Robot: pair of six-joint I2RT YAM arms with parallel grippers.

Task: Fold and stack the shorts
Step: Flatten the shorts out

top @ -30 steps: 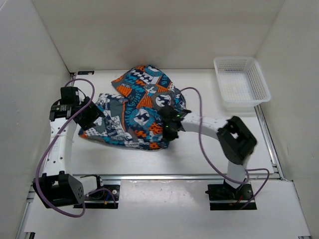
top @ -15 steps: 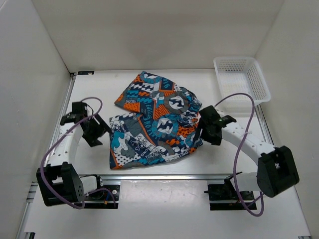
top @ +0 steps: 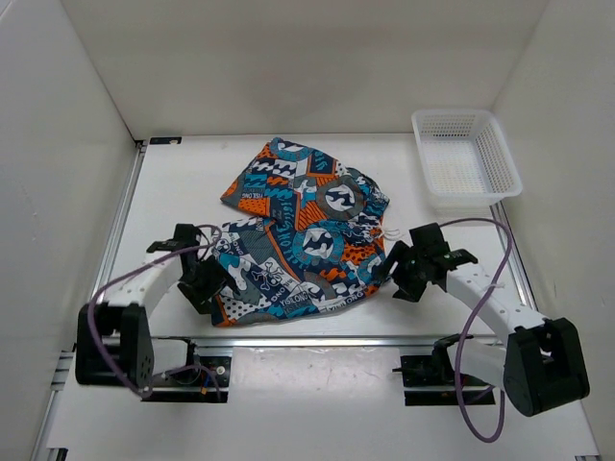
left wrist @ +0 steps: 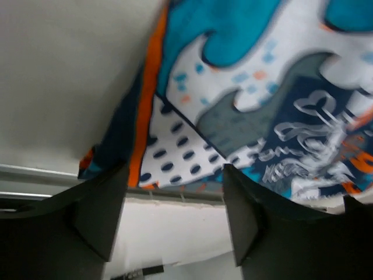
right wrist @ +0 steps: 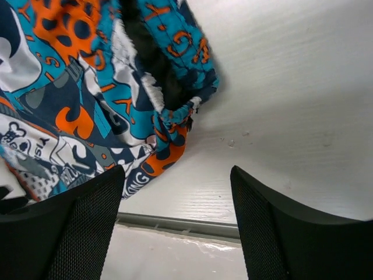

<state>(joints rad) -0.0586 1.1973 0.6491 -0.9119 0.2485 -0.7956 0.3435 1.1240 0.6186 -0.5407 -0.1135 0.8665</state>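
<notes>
The shorts [top: 303,235], a busy teal, orange, navy and white print, lie loosely spread and rumpled on the white table [top: 178,187]. My left gripper [top: 207,279] hovers open at their near left corner. In the left wrist view its gripper [left wrist: 172,216] has the shorts' near edge between its open fingers, with the table's edge rail just below. My right gripper [top: 404,272] stands open just right of the shorts' near right edge. In the right wrist view that gripper [right wrist: 178,227] frames bare table, and the bunched waistband of the shorts [right wrist: 87,87] lies ahead to the left.
A white mesh basket [top: 452,116] stands at the back right corner. White walls close in the table on three sides. A metal rail [top: 317,339] runs along the near edge, just behind both grippers.
The right gripper has opened, let go of the shorts and drawn back to the right and nearer. The shorts now lie flatter and nearer. The left gripper moved to their near left corner.
</notes>
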